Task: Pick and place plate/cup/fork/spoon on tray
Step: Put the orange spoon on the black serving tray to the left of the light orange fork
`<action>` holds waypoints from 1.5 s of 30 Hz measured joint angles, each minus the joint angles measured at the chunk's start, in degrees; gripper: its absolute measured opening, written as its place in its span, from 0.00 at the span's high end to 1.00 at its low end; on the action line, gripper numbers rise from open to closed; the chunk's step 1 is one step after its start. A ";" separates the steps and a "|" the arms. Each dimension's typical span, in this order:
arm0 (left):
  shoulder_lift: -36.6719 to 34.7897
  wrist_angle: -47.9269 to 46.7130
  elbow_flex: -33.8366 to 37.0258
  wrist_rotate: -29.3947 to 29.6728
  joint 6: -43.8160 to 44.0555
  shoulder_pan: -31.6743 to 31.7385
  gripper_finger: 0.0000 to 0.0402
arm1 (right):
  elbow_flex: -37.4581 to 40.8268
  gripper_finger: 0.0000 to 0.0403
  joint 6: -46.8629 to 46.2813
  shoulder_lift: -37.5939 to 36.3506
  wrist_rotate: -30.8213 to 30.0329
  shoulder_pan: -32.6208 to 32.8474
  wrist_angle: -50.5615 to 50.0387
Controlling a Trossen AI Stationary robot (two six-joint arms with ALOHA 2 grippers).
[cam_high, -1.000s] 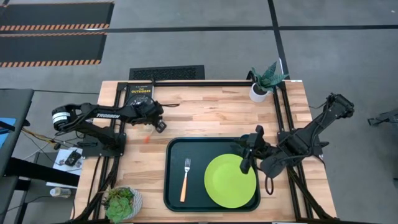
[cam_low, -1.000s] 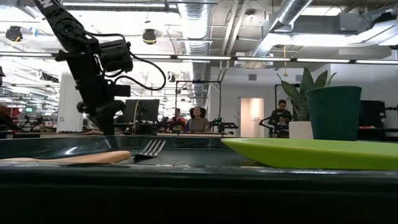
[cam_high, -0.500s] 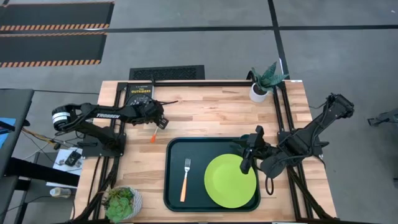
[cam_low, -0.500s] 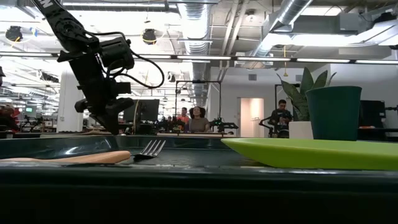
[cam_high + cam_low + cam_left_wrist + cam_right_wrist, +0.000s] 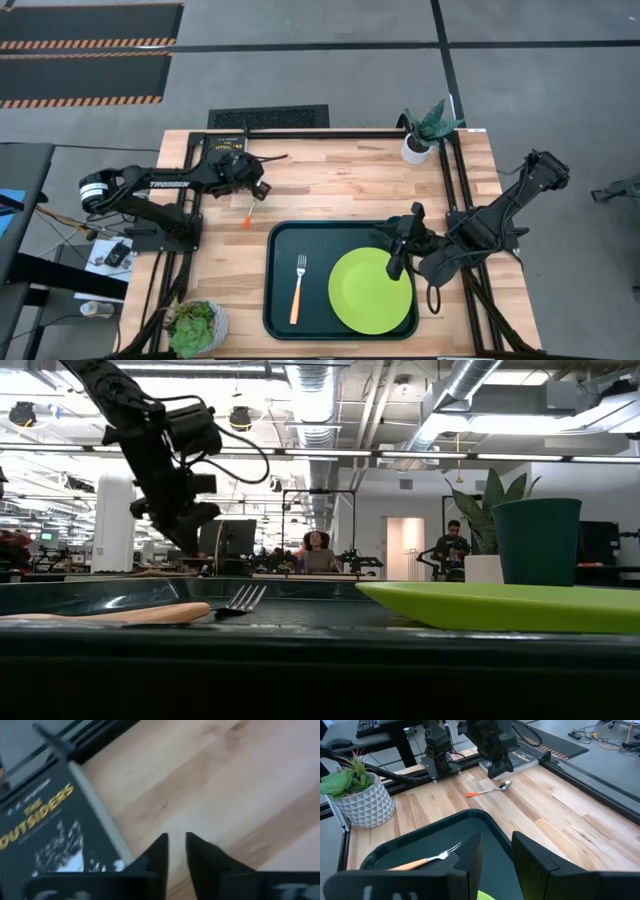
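Lying free on the wood, the red-handled spoon (image 5: 490, 789) sits below the slightly parted left pincer (image 5: 496, 769).

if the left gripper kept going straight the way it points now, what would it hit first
Most likely the bare table. The left gripper points at wood just beside the book, with its fingers slightly apart and nothing between them. Depth is hard to judge. The spoon lies on the table beneath it and is not in that line.
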State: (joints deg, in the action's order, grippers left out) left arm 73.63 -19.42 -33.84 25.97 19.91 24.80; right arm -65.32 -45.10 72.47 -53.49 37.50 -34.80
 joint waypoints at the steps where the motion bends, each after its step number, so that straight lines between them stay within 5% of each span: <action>1: -0.08 -0.01 -0.37 -0.76 -1.55 0.10 0.83 | 0.00 0.68 -0.05 0.00 0.01 0.00 -0.23; 9: 1.47 0.19 -0.55 -16.46 -12.96 5.47 0.58 | 0.00 0.68 -0.07 -0.01 -0.01 -0.11 -0.97; 15: 1.51 -0.39 -0.54 -18.40 -18.59 9.88 0.59 | -0.02 0.68 -0.08 -0.01 0.06 -0.09 -1.12; 21: 1.49 -0.35 -0.53 -26.61 -20.38 12.75 0.62 | -0.02 0.68 -0.07 0.00 0.75 -0.09 -1.21; 34: 1.46 7.71 7.61 -27.17 -19.22 12.98 0.63 | -0.02 0.68 -0.03 0.00 0.91 -0.09 -1.21; 38: 1.39 7.75 8.71 -26.80 -19.80 12.97 0.70 | -0.02 0.68 -0.01 -0.02 0.91 -0.09 -1.21; 45: 1.42 8.87 8.84 -23.99 -17.00 12.96 0.98 | -0.02 0.68 0.05 -0.01 0.91 -0.09 -1.21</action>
State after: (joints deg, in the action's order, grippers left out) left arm 75.04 -10.55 -25.00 1.98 2.91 37.76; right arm -65.34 -45.05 72.46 -52.58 37.41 -36.01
